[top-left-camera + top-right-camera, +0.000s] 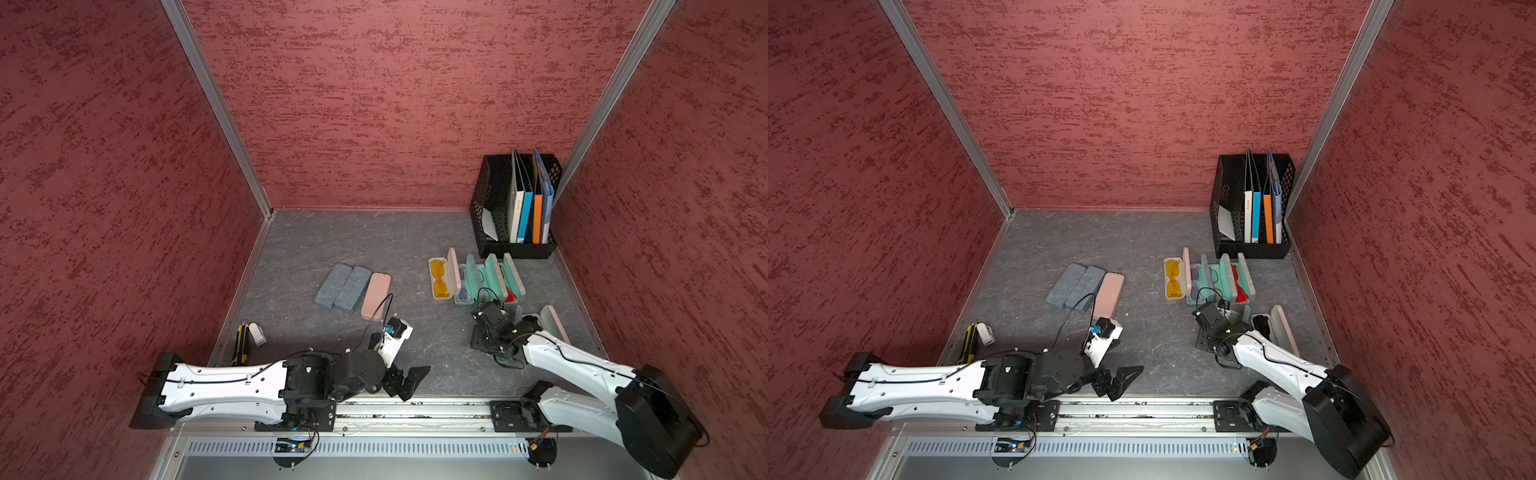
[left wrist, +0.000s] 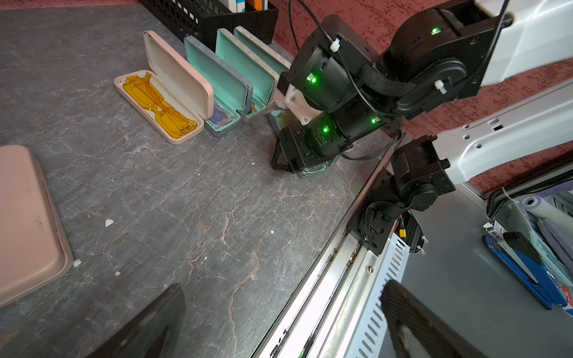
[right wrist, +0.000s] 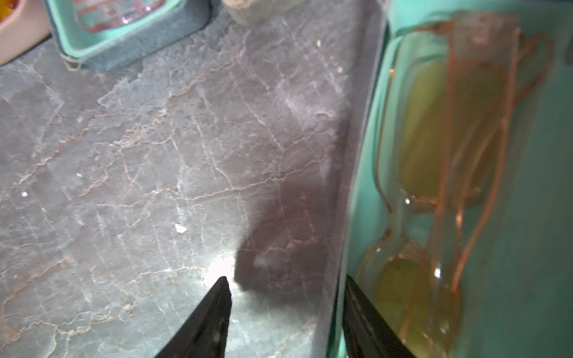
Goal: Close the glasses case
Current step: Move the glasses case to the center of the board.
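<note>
A grey glasses case (image 3: 524,217) with teal lining lies open at the front right of the table. Thin copper-framed glasses (image 3: 440,145) with yellow-green lenses lie inside it. In the right wrist view my right gripper (image 3: 285,277) straddles the case's long wall: one finger stands inside the case, the other over the table, with a clear gap to the wall. In both top views the right gripper (image 1: 500,353) hides most of the case; a teal edge (image 1: 1229,363) shows under it. My left gripper (image 2: 283,286) hangs open and empty over the front rail (image 1: 409,380).
A pink open case (image 1: 555,324) lies right beside the right arm. Several open cases (image 1: 478,278) stand in a row behind it, one holding yellow glasses (image 1: 439,278). A black file holder (image 1: 515,208) fills the back right corner. Three shut cases (image 1: 353,289) lie mid-table, a utility knife (image 1: 240,345) at the front left.
</note>
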Tool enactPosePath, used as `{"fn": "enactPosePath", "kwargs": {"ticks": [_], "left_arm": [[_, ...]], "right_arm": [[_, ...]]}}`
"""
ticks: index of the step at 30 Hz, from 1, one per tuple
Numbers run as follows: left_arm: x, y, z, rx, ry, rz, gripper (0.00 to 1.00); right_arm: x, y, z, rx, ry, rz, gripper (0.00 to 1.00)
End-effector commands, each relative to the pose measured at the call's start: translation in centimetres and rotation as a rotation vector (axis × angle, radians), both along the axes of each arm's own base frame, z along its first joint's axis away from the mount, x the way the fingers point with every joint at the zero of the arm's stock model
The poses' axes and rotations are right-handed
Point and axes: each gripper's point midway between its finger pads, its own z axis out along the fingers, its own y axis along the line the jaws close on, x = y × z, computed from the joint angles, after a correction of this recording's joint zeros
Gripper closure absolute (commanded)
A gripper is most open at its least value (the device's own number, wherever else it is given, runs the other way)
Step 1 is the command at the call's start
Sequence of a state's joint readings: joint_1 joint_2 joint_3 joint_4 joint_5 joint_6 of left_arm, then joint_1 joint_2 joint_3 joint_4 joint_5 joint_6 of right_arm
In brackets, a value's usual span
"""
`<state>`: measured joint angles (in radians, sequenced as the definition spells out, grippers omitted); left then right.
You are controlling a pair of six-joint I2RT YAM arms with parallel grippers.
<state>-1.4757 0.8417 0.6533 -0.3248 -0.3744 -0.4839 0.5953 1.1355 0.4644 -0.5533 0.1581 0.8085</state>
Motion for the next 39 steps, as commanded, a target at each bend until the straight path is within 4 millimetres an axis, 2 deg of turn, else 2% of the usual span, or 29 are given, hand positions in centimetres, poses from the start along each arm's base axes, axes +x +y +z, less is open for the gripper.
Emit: {"fn": "enactPosePath", "kwargs": {"ticks": [1, 11, 21, 30, 33, 34, 39], "left_arm": [[0.1, 0.6, -0.5, 0.007, -0.001, 0.013, 0.00], [0.4, 1.2, -0.7, 0.010, 0.000, 0.045, 0.00], [0.7, 1.9, -1.1, 0.001, 0.012, 0.078, 0.00], [0.8, 3.7, -1.3, -0.035, 0.036, 0.114, 0.00], [0.9, 4.1, -1.5, -0.033, 0.038, 0.121, 0.00], [0.9, 4.1, -1.4, -0.034, 0.039, 0.124, 0.00], [0.9, 4.1, -1.2, -0.033, 0.035, 0.125, 0.00]], "right_arm": [[-0.6, 2.8, -0.5, 0.101, 0.037, 0.051, 0.47], [-1.5, 6.3, -0.5, 0.138, 0.043, 0.105, 0.51], [-2.2, 11.3, 0.5, 0.188, 0.024, 0.187, 0.52], [-2.6, 15.6, 0.5, 0.214, 0.032, 0.240, 0.51], [-2.4, 16.8, 1.0, 0.249, 0.013, 0.241, 0.51], [-2.5, 16.9, 0.4, 0.240, 0.024, 0.240, 0.51], [-2.1, 17.9, 0.7, 0.251, 0.020, 0.249, 0.49]]}}
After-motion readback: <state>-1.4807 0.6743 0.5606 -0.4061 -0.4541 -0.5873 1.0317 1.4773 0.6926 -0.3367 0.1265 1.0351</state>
